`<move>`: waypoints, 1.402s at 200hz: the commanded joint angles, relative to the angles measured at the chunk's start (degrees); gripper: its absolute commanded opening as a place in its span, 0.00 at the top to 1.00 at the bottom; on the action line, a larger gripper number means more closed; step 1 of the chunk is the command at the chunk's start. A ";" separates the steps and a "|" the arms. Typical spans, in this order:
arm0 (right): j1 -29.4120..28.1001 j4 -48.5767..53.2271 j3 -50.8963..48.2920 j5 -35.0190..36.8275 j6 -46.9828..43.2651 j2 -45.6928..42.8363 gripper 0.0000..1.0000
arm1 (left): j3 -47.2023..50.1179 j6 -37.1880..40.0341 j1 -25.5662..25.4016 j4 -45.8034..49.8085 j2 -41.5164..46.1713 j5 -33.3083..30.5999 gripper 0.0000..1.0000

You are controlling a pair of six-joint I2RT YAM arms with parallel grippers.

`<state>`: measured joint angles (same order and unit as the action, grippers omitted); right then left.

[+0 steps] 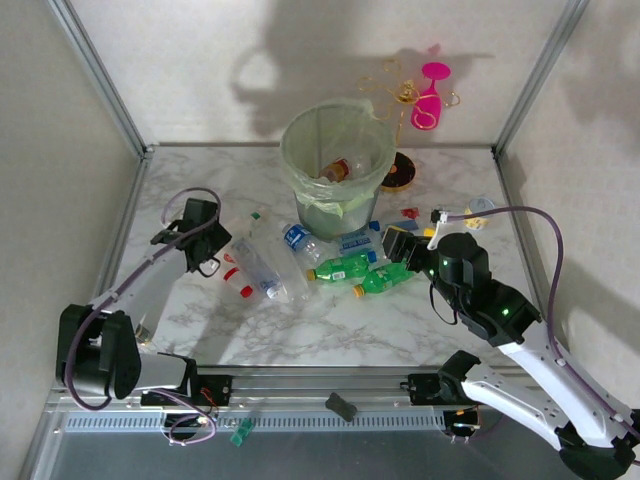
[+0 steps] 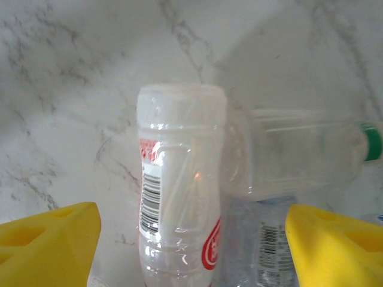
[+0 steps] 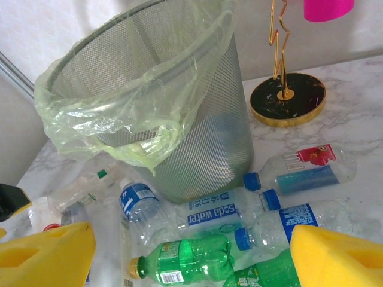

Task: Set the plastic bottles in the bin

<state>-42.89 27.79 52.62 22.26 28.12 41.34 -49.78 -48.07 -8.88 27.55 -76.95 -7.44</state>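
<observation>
The bin (image 1: pixel 335 160), a mesh basket with a pale green liner, stands at the back centre with a brown-orange bottle (image 1: pixel 336 170) inside. Plastic bottles lie in front of it: clear ones (image 1: pixel 262 265), blue-labelled ones (image 1: pixel 358 243) and two green ones (image 1: pixel 343 267). My left gripper (image 1: pixel 218 250) is open, its yellow fingers (image 2: pixel 51 239) on either side of a clear red-labelled bottle (image 2: pixel 179 191) without touching it. A green-capped clear bottle (image 2: pixel 299 152) lies crosswise behind. My right gripper (image 3: pixel 191 254) hangs open over the green bottles (image 3: pixel 191 257), facing the bin (image 3: pixel 179 119).
A gold wire stand (image 1: pixel 400 92) with a pink glass (image 1: pixel 430 95) rises behind the bin on a round black base (image 3: pixel 287 98). A small can (image 1: pixel 480 208) lies at the right. Metal frame posts bound the table's back corners.
</observation>
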 commanded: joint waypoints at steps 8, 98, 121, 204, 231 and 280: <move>0.07 -1.85 -1.37 0.08 -0.13 -0.66 0.15 | 1.12 -1.84 0.49 -3.76 -0.89 0.55 0.21; 0.03 -2.39 -2.48 0.95 -0.90 -1.00 0.14 | 6.10 -4.55 1.07 -7.68 -3.95 0.59 0.26; 0.07 -2.46 -2.53 1.12 -1.11 -0.96 0.14 | 7.10 -5.31 1.32 -8.24 -5.19 0.76 0.27; 0.02 -2.85 -2.52 0.98 -0.96 -0.76 0.14 | 9.20 -7.69 1.72 -10.66 -8.04 4.00 0.28; 0.03 -2.82 -2.44 0.86 -0.72 -1.04 0.14 | 10.34 -7.91 1.71 -10.39 -7.46 3.86 0.36; 0.07 -2.10 -1.35 1.10 -0.78 -1.35 0.15 | 11.94 -7.75 1.69 -8.59 -3.17 1.92 0.48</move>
<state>-42.89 26.37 50.33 22.48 27.73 40.93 -39.03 -55.29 -7.75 16.99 -82.83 -3.70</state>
